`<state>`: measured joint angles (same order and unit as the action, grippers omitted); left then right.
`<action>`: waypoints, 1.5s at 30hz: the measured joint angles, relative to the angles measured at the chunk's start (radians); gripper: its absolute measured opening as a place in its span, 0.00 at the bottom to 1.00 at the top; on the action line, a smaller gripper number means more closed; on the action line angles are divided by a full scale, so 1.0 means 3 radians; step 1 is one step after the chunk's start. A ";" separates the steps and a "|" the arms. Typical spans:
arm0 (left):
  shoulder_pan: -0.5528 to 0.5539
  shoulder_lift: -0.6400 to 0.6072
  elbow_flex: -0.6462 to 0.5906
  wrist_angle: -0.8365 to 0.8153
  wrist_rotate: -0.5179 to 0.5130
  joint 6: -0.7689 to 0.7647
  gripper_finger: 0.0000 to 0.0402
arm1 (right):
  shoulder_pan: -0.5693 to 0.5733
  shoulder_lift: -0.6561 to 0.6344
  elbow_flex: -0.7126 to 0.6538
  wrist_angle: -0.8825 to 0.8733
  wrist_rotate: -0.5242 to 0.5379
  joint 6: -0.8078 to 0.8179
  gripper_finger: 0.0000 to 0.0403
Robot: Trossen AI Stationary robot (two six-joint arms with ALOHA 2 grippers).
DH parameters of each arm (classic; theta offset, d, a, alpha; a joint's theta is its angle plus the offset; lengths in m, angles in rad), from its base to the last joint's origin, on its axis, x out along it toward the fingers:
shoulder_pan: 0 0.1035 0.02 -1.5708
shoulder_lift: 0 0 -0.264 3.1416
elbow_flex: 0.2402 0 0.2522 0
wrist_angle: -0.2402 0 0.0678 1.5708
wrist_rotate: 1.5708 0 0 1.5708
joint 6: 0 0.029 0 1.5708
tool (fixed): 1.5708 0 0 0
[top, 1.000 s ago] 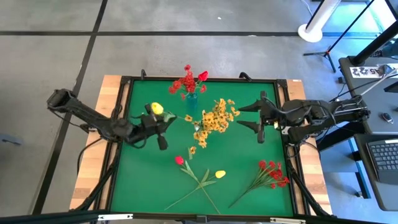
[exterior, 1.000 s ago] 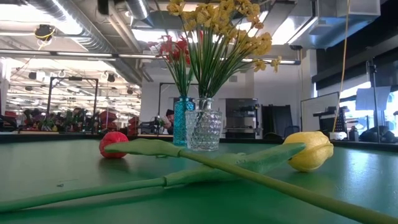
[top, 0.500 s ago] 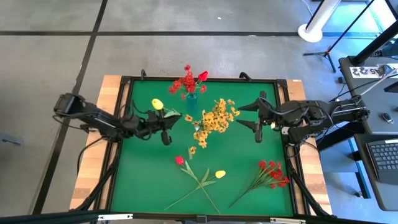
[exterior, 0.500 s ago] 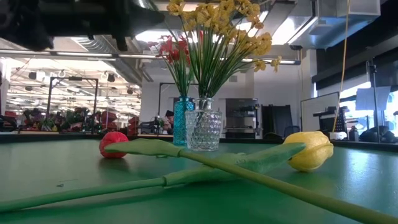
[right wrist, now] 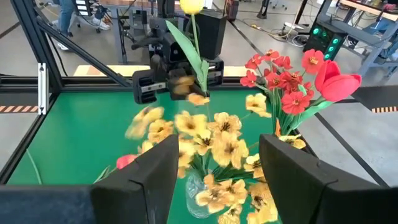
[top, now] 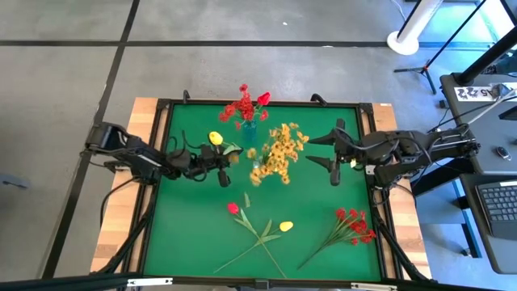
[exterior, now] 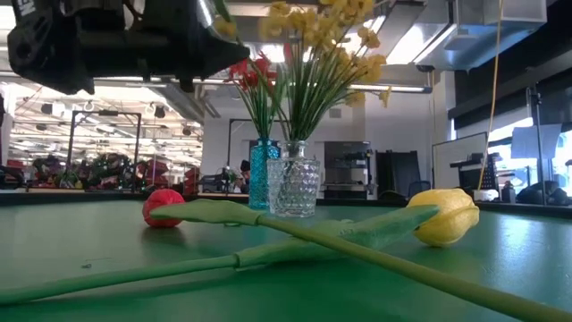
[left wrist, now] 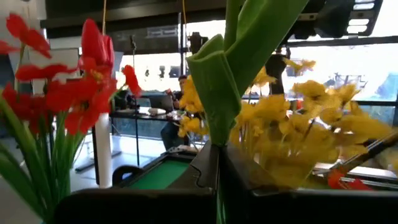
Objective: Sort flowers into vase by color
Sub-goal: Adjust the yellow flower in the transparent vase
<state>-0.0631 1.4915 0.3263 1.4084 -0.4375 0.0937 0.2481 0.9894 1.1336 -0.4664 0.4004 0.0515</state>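
Left jaws clamping yellow tulip.

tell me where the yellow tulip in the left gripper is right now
In the high view the yellow tulip is held upright by the left gripper above the mat, left of the yellow flowers and below-left of the blue vase.

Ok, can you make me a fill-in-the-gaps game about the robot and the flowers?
1. The left hand holds a tulip coloured ____.
2. The blue vase holds ____ flowers.
3. The right hand is open and holds ____.
4. The yellow blooms stand in a ____ glass vase.

Missing: yellow; red; nothing; clear
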 joint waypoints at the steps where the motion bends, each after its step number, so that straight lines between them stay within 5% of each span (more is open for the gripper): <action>1: 0.0000 0.0014 0.0023 0.0002 0.0020 0.0037 0.00 | 0.0000 0.0019 0.0000 0.0008 0.0001 -0.0001 0.55; 15: -0.0010 0.0029 0.0583 -0.1396 0.0220 -0.0020 0.00 | 0.0000 0.0098 0.0001 0.0013 0.0000 -0.0001 0.55; 20: -0.0011 0.0029 0.0630 -0.1517 0.0092 -0.0091 0.02 | 0.0000 0.0098 0.0001 0.0013 0.0000 -0.0001 0.55; 37: -0.0169 -0.0003 0.0631 -0.2131 -0.0207 -0.0464 0.47 | 0.0000 0.0097 0.0001 0.0014 0.0001 -0.0001 0.55; 45: -0.0412 -0.0182 0.0631 -0.2340 -0.0543 -0.0466 0.56 | 0.0000 0.0097 0.0001 -0.0009 0.0001 -0.0021 0.55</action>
<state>-0.1866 1.4368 0.5156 0.7063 -0.6005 -0.0460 0.2481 1.0183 1.1339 -0.4690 0.4007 0.0452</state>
